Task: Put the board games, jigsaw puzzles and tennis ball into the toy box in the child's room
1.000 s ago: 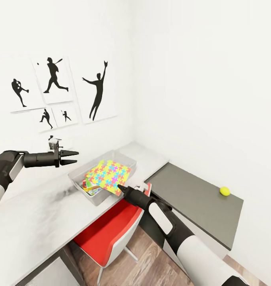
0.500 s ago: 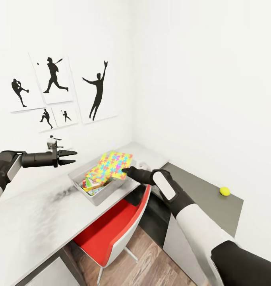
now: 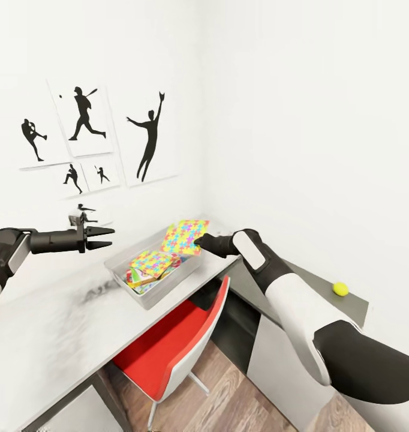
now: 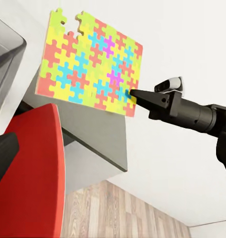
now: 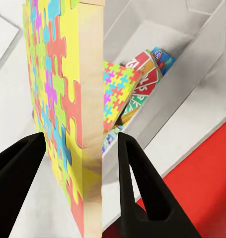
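From the head camera, our right gripper [image 3: 198,242] pinches a flat jigsaw puzzle [image 3: 185,236] by its corner, tilted above the far right end of the grey toy box [image 3: 146,296]; lowering it flatter before letting go should seat it. Our left gripper [image 3: 107,237] hovers left, fingers apart, empty. The left wrist shows interlocking glossy colours; the right wrist, a thick pale edge between the fingers.
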{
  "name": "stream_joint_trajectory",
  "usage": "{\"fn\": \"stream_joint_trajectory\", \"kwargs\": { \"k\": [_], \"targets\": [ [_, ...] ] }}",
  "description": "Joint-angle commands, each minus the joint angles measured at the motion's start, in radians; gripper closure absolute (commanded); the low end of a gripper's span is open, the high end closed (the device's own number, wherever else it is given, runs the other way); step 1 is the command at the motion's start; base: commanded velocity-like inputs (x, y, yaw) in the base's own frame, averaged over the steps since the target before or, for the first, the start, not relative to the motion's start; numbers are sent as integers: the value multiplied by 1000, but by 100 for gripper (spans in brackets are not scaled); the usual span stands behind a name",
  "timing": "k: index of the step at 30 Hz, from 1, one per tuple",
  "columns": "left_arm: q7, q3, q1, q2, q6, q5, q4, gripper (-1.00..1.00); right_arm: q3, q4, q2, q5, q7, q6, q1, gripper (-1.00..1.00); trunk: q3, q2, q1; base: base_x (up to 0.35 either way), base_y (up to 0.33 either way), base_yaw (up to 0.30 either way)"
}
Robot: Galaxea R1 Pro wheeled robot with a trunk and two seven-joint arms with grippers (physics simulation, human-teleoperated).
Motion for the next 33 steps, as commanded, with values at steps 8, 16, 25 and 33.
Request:
{"fn": "stream_joint_trajectory", "kwargs": {
  "k": [8,16,25,33],
  "targets": [
    [-4,-5,-1,1,10,4,1,-100,4,-1,0,-4,-13,1,-1,100,-7,-2,1,-2,-38,228],
    [-3,-5,-1,1,10,5,1,-100,4,0,0,-2,-12,-4,-1,100,-10,-2,1,0,-218,157],
    [-4,-5,-1,1,10,4,1,-100,9,-1,0,-1,-11,-10,3,100,-11,-2,1,0,-181,3],
    [-5,-4,-2,1,10,4,0,-100,10,-2,0,1,-22,-11,3,100,-11,-2,1,0,-31,1]
  ]
}}
